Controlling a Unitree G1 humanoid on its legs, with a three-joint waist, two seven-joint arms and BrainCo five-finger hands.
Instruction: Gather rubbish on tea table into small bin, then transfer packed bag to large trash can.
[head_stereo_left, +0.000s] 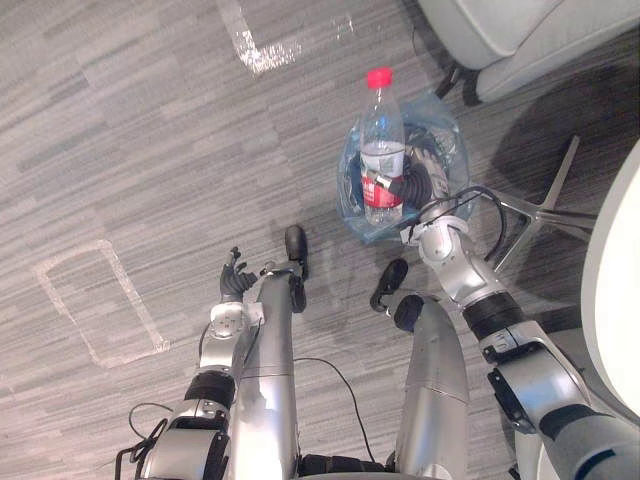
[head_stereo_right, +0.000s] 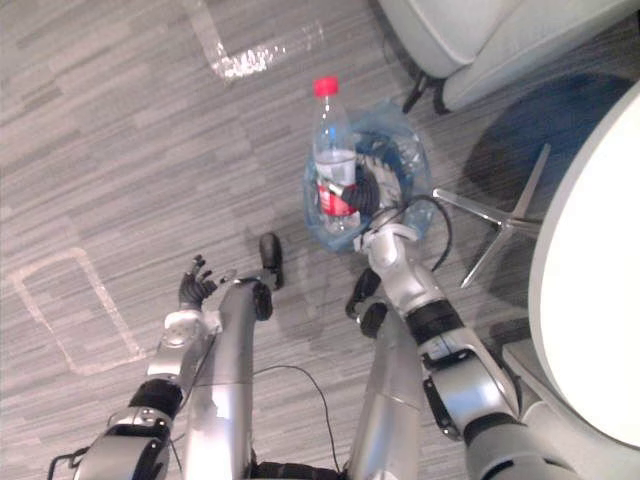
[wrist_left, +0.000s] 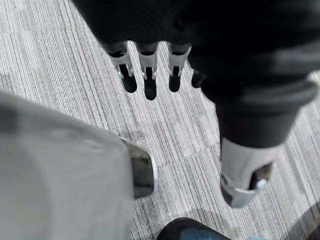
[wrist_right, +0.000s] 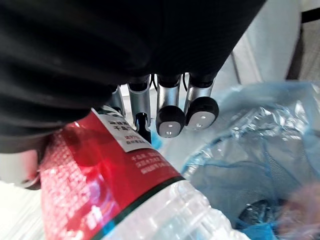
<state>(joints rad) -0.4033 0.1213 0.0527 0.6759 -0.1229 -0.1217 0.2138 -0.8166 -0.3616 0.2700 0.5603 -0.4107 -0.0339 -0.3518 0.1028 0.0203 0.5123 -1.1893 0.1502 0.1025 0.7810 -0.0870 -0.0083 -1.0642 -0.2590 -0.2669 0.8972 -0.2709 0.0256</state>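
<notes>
The clear plastic bottle with red cap is grasped by the right hand at the blue translucent bag. The left hand is held released, fingers straight.

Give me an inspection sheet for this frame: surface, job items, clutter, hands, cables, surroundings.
Surface: grey striped carpet floor with pale tape marks.
Job's things: clear bottle, red cap and label, tilted at the small bin lined with a blue bag; cannot tell whether it is in the bin or just above. Dark items inside, too unclear to name.
Clutter: nothing seen.
Hands: right hand curled round the bottle at its label; left hand low on the robot's left, fingers relaxed, holding nothing.
Cables: thin black one between the robot's legs, another looping by the right wrist.
Surroundings: white round table at the right, chrome star base, grey seat beyond the bin.
</notes>
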